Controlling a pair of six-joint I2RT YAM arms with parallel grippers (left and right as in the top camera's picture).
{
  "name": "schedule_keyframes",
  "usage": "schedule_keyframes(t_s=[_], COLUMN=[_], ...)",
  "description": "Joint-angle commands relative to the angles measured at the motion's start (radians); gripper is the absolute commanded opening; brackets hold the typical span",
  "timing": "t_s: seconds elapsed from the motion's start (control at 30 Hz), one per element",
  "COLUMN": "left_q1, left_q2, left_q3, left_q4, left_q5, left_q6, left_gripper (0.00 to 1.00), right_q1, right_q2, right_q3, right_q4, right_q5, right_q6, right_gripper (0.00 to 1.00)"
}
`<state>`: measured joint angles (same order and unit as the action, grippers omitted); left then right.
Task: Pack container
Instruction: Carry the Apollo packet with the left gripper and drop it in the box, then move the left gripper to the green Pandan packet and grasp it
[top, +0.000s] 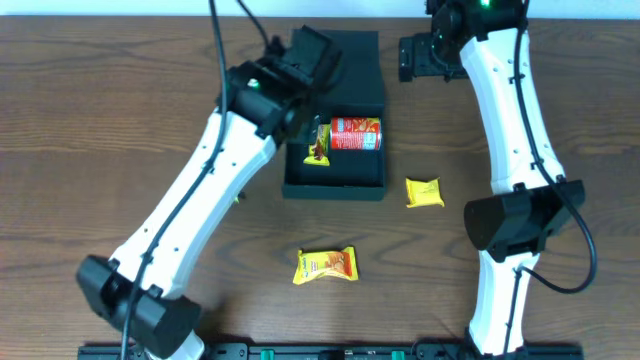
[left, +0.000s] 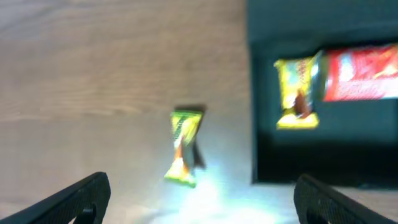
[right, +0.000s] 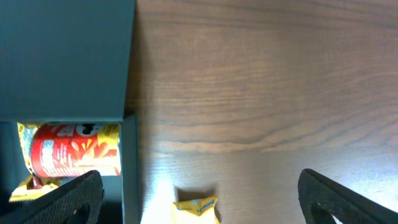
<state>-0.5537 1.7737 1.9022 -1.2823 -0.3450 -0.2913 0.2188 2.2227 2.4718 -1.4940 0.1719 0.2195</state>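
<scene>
The dark teal container (top: 334, 183) lies open at the table's back middle, lid flap (top: 350, 60) folded back. Inside are a red snack can (top: 356, 134) and a yellow packet (top: 318, 150). My left gripper (top: 303, 62) hovers over the container's left edge, open and empty. In the left wrist view (left: 202, 182) its fingers straddle a small yellow-green packet (left: 185, 146) on the table beside the container wall (left: 254, 124). My right gripper (top: 418, 57) is open and empty, right of the lid. The right wrist view (right: 199, 180) shows the lid (right: 62, 56), the can (right: 74, 149) and a yellow packet (right: 196, 209).
Three loose packets lie on the wooden table: a yellow one (top: 424, 192) right of the container, a yellow-orange one (top: 326, 266) in front of it and a small yellow-green one left of it. The left arm crosses the table's left half and hides most of the small packet.
</scene>
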Motion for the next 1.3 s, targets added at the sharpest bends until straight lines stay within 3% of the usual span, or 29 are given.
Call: schedule_keyframes(t_s=[0.0,0.13,0.33,0.53,0.73,0.9,1.13,1.27], left_q1=[0.042,0.084,0.106,0.248,0.373,0.388,0.388,0.393], left_q2=[-0.038,-0.094,-0.232,-0.246,-0.239,-0.183,-0.075,-0.065], left_q3=[-0.029,-0.193,-0.61,-0.831,-0.855,-0.855,-0.855,-0.855], left_q4=[-0.037,0.0,0.299,0.502,0.622,0.719,0.739,0.742], left_q5=[-0.017,0.001,0.104,0.201,0.421,0.418,0.41,0.325], left_q6=[-0.088,-0.106,-0.049,0.001,0.14,0.18,0.179,0.126], left_gripper=[0.95,0.95,0.95,0.95,0.95,0.96,0.95,0.95], right_q1=[-0.004,-0.004,-0.005,-0.004,-0.004,-0.002,-0.002,-0.002], right_q2=[-0.005,-0.006,-0.006,-0.006,-0.006,-0.006,-0.006,-0.006], right_q3=[-0.001,0.0,0.0,0.0,0.0,0.0,0.0,0.0], right_q4=[-0.011,-0.02,-0.037,-0.04,-0.051,-0.056,-0.073,-0.074], right_q5=[-0.005,-0.016,-0.015,-0.015,-0.016,-0.016,-0.016,-0.024], right_q6=[0.012,0.012,0.011,0.011,0.011,0.011,0.012,0.012], right_gripper=[0.99,0.99,0.99,0.99,0.99,0.99,0.99,0.99])
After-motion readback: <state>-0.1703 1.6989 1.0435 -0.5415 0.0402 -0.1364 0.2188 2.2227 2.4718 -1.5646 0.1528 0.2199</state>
